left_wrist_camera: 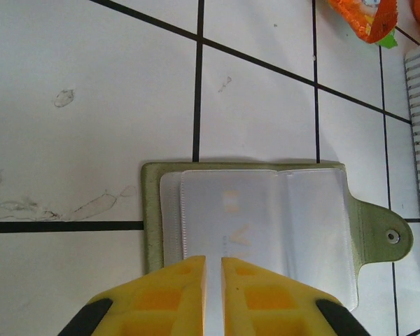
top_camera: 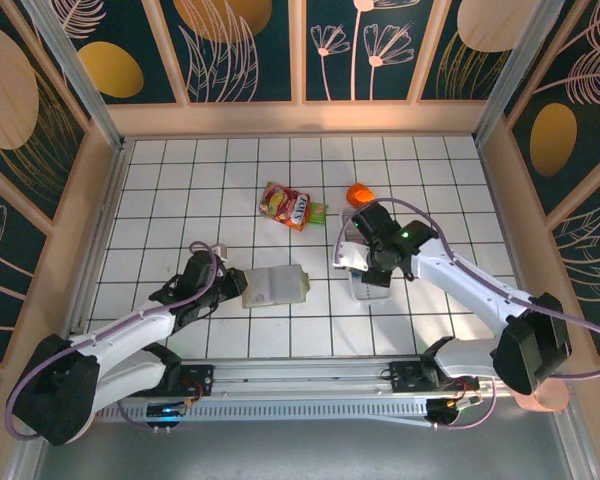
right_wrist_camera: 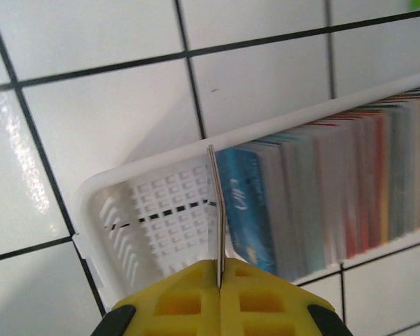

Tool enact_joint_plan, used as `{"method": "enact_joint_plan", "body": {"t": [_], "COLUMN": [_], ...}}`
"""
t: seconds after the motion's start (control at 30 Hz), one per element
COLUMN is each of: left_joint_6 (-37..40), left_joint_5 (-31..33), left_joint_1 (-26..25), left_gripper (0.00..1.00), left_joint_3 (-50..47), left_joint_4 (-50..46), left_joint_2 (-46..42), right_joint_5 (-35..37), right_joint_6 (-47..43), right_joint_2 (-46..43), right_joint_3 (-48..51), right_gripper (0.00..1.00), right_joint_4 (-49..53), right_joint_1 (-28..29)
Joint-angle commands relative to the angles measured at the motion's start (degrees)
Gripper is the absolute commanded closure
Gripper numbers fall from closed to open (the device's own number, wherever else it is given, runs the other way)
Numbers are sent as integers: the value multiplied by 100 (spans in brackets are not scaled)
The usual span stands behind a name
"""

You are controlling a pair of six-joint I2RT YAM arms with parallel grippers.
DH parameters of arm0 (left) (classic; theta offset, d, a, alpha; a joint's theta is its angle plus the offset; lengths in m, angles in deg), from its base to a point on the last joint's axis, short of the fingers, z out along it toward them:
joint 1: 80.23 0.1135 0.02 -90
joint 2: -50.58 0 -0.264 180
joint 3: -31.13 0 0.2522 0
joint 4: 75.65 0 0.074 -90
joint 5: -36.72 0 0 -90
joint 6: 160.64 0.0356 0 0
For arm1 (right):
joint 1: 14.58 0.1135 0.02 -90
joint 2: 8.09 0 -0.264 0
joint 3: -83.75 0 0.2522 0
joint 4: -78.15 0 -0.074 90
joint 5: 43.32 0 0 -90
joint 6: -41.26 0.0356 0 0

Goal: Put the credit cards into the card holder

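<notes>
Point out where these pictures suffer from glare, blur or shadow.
Right wrist: the credit cards in the white tray smear toward the right, and glare whitens the tile at left. Left wrist: the card holder is sharp, its clear sleeve faintly shiny. Top external: even light, soft shadows.

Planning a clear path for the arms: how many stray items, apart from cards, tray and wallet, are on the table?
2. A snack packet lies beyond the card holder; an orange object sits at the far end of the tray. The arms may hide more.
</notes>
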Motion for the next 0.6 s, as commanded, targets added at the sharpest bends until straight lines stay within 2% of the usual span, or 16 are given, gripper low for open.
{"method": "enact_joint_plan", "body": {"t": [0.0, 0.3, 0.57], "left_joint_6": [125, 122, 122], "left_joint_5": [-122, -189, -189], "left_joint_1": [-16, -22, -22], "left_gripper": [87, 87, 86], "left_joint_3": [107, 60, 24], "left_joint_4": [147, 242, 237], "left_joint_2": [-42, -58, -85], "right_joint_5": [49, 627, 699], "right_joint_6": [-725, -1006, -1038], "right_joint_2": [109, 420, 615], "right_joint_3": [209, 521, 631], "right_gripper": [100, 100, 98], "right_joint_4": [21, -855, -1315], "right_joint_1": [-40, -93, -101]}}
